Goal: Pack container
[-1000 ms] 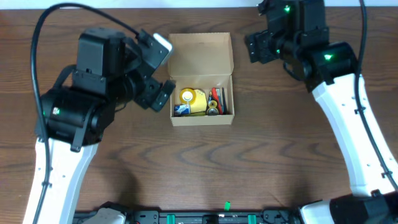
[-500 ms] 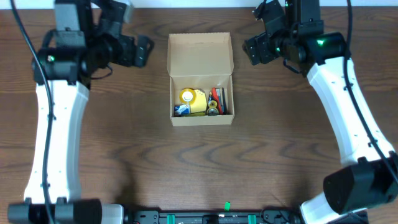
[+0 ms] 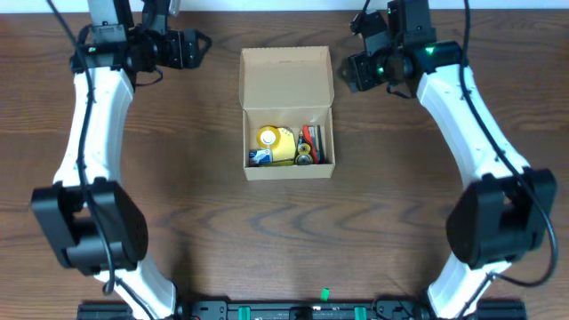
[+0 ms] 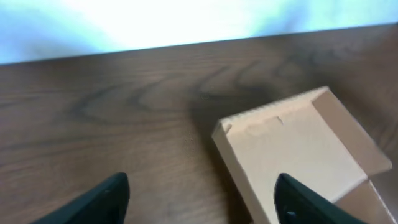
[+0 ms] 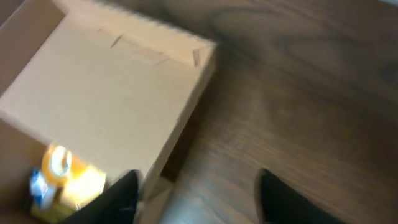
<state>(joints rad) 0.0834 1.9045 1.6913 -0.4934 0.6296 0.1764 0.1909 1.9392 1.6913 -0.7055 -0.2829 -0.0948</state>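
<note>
The container [image 3: 286, 171] is a tan cardboard box at the table's middle, its flap lid [image 3: 286, 78] open and lying back. Inside are a yellow item [image 3: 275, 142], a blue-white item and red and dark stationery [image 3: 313, 144]. My left gripper [image 3: 197, 49] is open and empty at the back left, beside the lid; the lid shows in the left wrist view [image 4: 298, 143] between my fingers [image 4: 199, 199]. My right gripper [image 3: 353, 71] is open and empty at the back right of the lid; the right wrist view shows the lid [image 5: 106, 93] and my fingers [image 5: 199, 196].
Brown wooden table [image 3: 284, 240] all round the box. The table's far edge [image 3: 267, 7] runs just behind both grippers. A dark rail with green marks [image 3: 324, 307] lies along the front edge.
My left arm has swung down and back from beside the box to the table's back left corner. My right gripper has shifted slightly left toward the lid.
</note>
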